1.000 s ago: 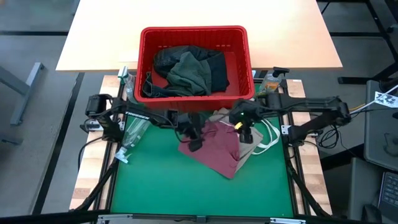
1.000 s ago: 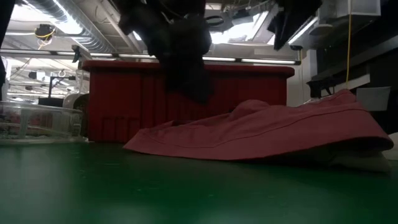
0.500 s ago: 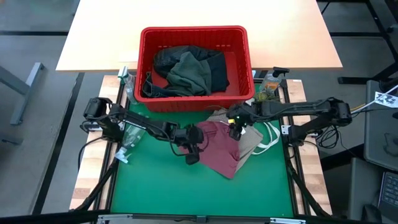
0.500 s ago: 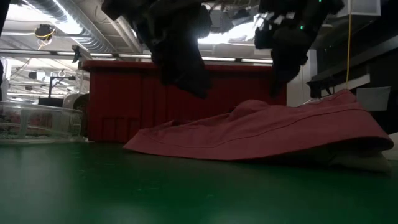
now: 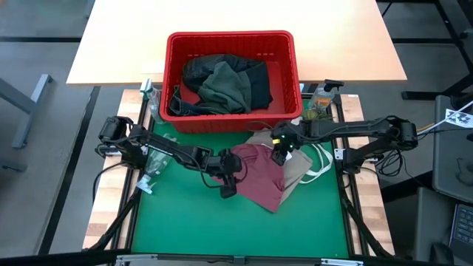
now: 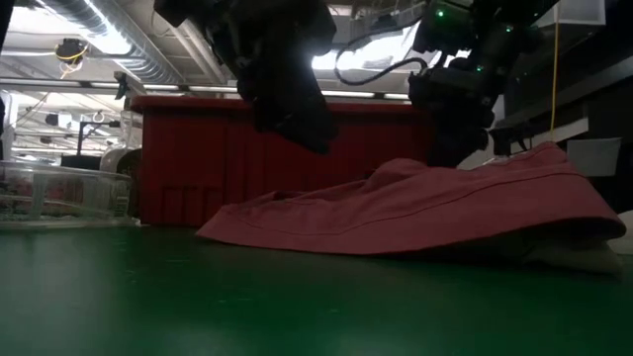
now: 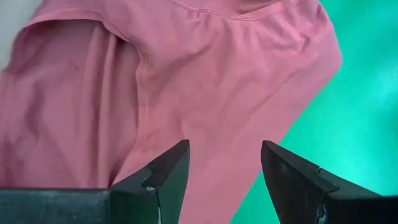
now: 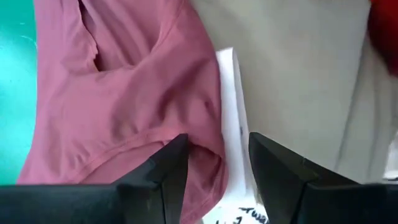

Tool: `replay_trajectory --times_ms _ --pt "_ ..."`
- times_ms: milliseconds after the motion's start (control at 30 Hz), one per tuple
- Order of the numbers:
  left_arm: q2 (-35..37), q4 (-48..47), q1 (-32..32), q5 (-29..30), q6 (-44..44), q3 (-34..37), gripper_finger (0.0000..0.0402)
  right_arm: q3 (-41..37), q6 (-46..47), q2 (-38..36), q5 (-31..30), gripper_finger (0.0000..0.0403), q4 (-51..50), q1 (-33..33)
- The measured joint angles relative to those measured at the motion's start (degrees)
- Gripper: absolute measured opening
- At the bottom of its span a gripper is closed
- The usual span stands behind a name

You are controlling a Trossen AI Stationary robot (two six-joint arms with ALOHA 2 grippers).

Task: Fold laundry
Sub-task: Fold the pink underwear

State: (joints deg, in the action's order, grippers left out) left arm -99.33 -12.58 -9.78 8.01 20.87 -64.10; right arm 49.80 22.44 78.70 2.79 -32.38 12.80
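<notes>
A maroon piece (image 5: 259, 177) lies crumpled on the green mat (image 5: 185, 222), partly on top of a tan top (image 5: 295, 171). My left gripper (image 5: 228, 185) hangs open above the maroon piece's left edge (image 7: 205, 74), clear of it in the low view (image 6: 297, 124). My right gripper (image 5: 278, 157) is open and low over the maroon piece's far edge (image 8: 186, 93), beside a white label (image 8: 231, 106) on the tan top. More laundry fills the red basket (image 5: 230, 35): an olive-green shirt (image 5: 225, 87) on dark garments (image 5: 194, 72). My right gripper points steeply down at the maroon piece's far edge (image 8: 205, 134), one finger to each side of it. In the low view it reaches down to the cloth's raised fold (image 6: 445, 163). Whether the fingertips touch the cloth, I cannot tell.
The red basket stands at the mat's far edge. A clear plastic bottle (image 5: 157, 159) lies at the mat's left, and a spray bottle (image 5: 321, 100) stands at the far right. White straps (image 5: 321, 159) lie right of the tan top. The near half of the mat is bare green.
My right gripper has come down toward the maroon piece, shifting a little to the table's left and rolling about its own axis. My left gripper has swung toward the near edge, over the maroon piece's left edge. Both stay open. The clothes have not moved.
</notes>
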Motion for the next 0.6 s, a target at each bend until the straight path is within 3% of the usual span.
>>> replay_trajectory --times_ms 200,367,600 --pt "-0.02 0.0 0.0 0.41 -0.01 0.0 0.0192 -0.88 1.27 0.0 4.22 0.017 2.02 -0.02" --pt "-0.03 0.0 0.0 0.4 -0.01 0.0 0.0192 -0.9 1.76 0.0 4.37 0.0165 3.92 -0.02" --pt "-0.03 0.0 0.0 0.39 0.01 0.0 0.0192 -0.9 1.72 0.0 4.37 0.0074 4.06 -0.02"
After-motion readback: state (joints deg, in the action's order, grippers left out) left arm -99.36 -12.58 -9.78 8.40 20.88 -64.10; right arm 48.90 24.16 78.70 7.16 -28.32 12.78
